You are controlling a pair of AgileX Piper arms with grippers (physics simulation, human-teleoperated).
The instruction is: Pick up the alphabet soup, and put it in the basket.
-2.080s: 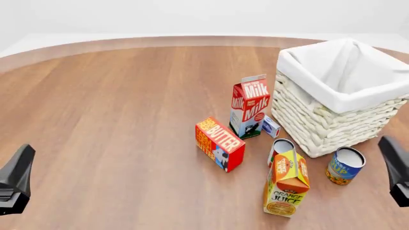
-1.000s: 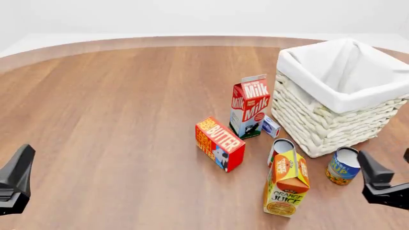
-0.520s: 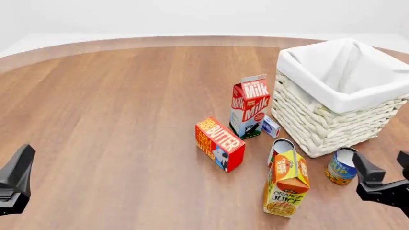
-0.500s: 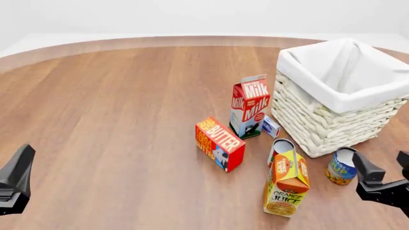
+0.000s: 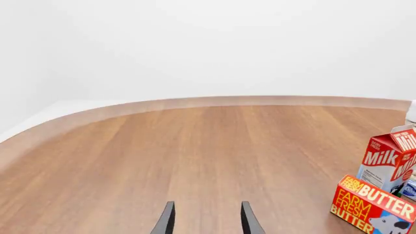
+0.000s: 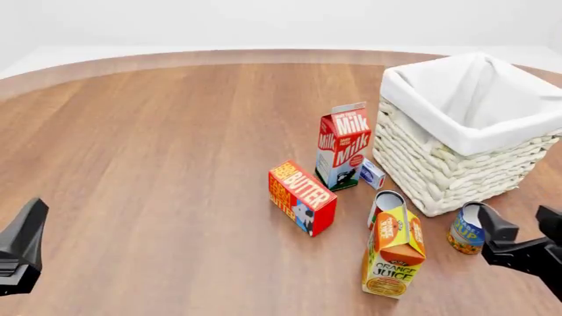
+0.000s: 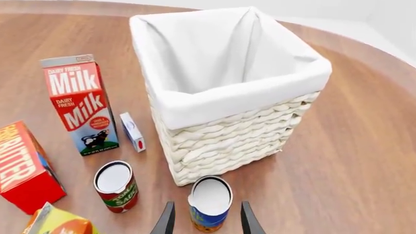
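My front camera looks forward and down from above on the brown wooden tabletop (image 6: 158, 145). My left wrist camera sits low, facing across the bare wood. My right wrist camera looks down closely. All three share the red-and-white milk carton (image 6: 343, 146) (image 5: 391, 158) (image 7: 79, 103).

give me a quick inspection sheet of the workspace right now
surface: brown wooden table, curved far edge.
job's things: alphabet soup upright on the table, just outside the basket; basket has nothing in it.
clutter: milk carton, butter box, orange juice carton, red-labelled can, small white box.
grippers: right gripper open, jaws still short of the soup, not closed on it; left gripper open over bare table.
cables: nothing seen.
surroundings: plain white backdrop.
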